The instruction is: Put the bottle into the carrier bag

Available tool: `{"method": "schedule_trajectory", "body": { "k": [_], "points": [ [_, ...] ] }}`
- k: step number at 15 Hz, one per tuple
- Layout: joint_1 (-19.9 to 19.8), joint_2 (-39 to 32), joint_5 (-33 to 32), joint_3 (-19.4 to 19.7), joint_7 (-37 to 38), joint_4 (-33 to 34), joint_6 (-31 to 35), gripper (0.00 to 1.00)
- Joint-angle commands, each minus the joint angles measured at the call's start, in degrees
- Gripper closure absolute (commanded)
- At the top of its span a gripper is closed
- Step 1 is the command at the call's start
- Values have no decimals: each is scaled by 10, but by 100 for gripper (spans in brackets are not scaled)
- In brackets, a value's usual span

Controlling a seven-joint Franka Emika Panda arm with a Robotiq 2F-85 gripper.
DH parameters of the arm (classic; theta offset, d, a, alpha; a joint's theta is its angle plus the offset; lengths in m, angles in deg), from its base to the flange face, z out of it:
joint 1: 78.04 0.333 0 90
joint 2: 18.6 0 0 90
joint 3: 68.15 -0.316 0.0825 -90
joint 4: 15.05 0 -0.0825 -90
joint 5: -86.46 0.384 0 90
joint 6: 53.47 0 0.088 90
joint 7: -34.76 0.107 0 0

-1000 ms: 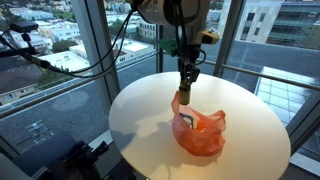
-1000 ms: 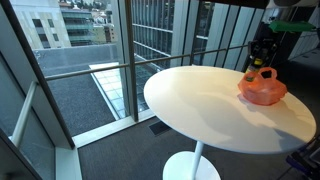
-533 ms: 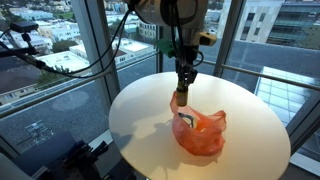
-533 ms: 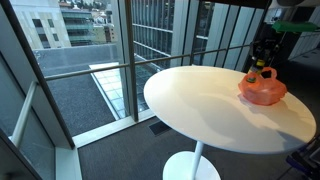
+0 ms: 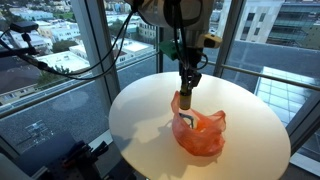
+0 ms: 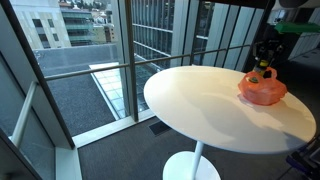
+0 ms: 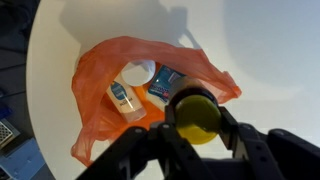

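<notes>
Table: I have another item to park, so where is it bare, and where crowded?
The table is bare on every visible side of the orange bag, out to its rim. Crowded only at the bag: the gripper holds the bottle over its mouth, items inside.

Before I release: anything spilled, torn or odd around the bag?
Nothing stands out. The orange bag lies open on the table with items inside, and the tool holds the bottle upright over it.

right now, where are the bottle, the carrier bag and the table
bottle [image 7: 197, 116]: wrist view, on its yellow top
carrier bag [image 5: 203, 138]: in an exterior view, on its orange side
table [image 6: 200, 100]: in an exterior view, on the bare white top
</notes>
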Motion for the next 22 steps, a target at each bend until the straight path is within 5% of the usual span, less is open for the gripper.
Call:
{"method": "schedule_trajectory", "body": {
  "k": [1,22],
  "points": [
    [-10,0,-8,7,9,-1,2,80],
    [-33,-58,-13,36,9,5,-16,80]
  ]
}}
